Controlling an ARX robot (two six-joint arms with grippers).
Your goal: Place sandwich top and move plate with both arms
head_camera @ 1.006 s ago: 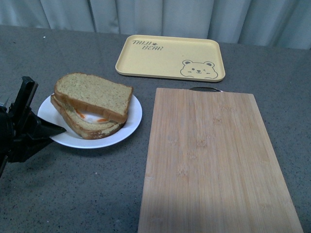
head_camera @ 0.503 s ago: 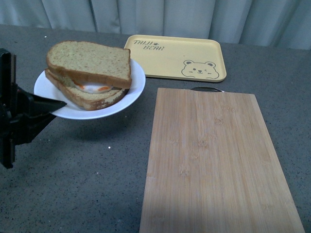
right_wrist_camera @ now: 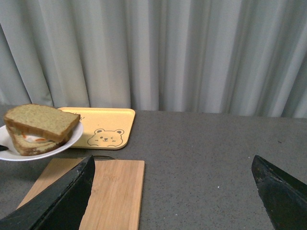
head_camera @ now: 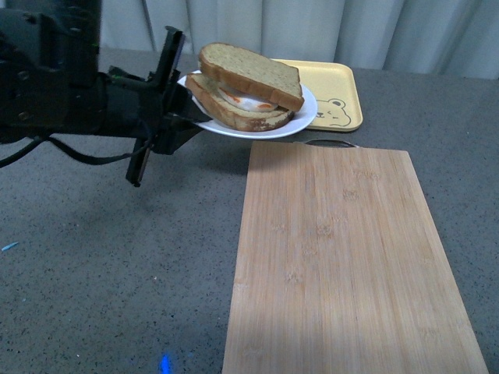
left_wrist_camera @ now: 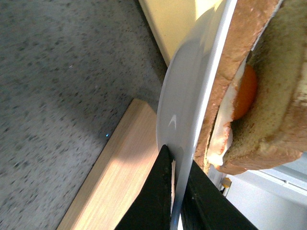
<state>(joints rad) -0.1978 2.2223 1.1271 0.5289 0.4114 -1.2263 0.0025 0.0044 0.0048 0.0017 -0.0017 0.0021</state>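
The small white plate (head_camera: 300, 118) is held in the air above the table, near the far edge of the cutting board. On it lies a sandwich: the plain brown sandwich top (head_camera: 253, 72) rests on a lower slice with fried egg (head_camera: 245, 99). My left gripper (head_camera: 184, 117) is shut on the plate's left rim. In the left wrist view its fingers (left_wrist_camera: 153, 201) clamp the plate's edge (left_wrist_camera: 184, 129), with the sandwich top (left_wrist_camera: 283, 96) beside it. My right gripper (right_wrist_camera: 175, 191) is open and empty over the grey table; it sees the plate (right_wrist_camera: 72, 136) at far left.
A bamboo cutting board (head_camera: 343, 257) lies on the right half of the grey table. A yellow bear tray (head_camera: 339, 97) sits behind the plate, against a grey curtain. The board (right_wrist_camera: 112, 191) and tray (right_wrist_camera: 108, 127) also show in the right wrist view.
My left arm has lifted the plate with the sandwich off the table and carried it up and to the right, to the board's far edge.
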